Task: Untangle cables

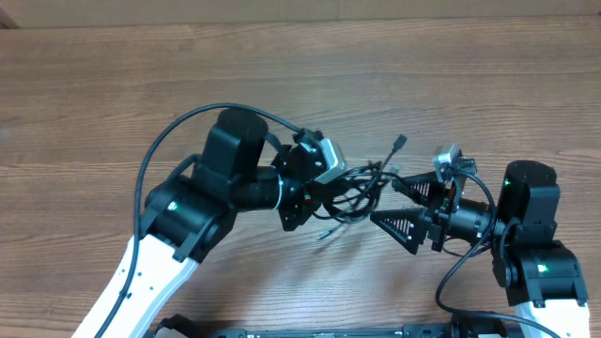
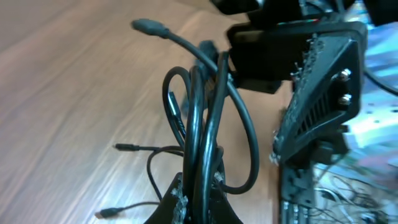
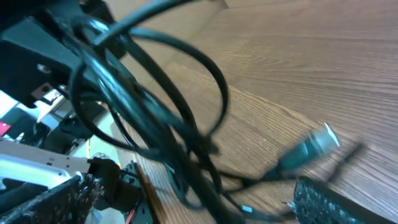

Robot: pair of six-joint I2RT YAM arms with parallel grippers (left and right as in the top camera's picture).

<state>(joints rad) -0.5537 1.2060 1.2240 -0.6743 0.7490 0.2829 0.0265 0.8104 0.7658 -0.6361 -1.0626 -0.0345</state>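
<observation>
Overhead, the left claw is pressed together on the thin black tangled cables, which bunch between it and the spread right claw. In the left wrist view, the cables run ahead from between its pinching fingers. In the right wrist view, the cables loop just ahead of its wide-apart fingers, over the brown wooden table.

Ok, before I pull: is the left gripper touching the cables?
Touching. The left wrist view shows the left gripper shut on the cables, with strands rising from between its jaws.
</observation>
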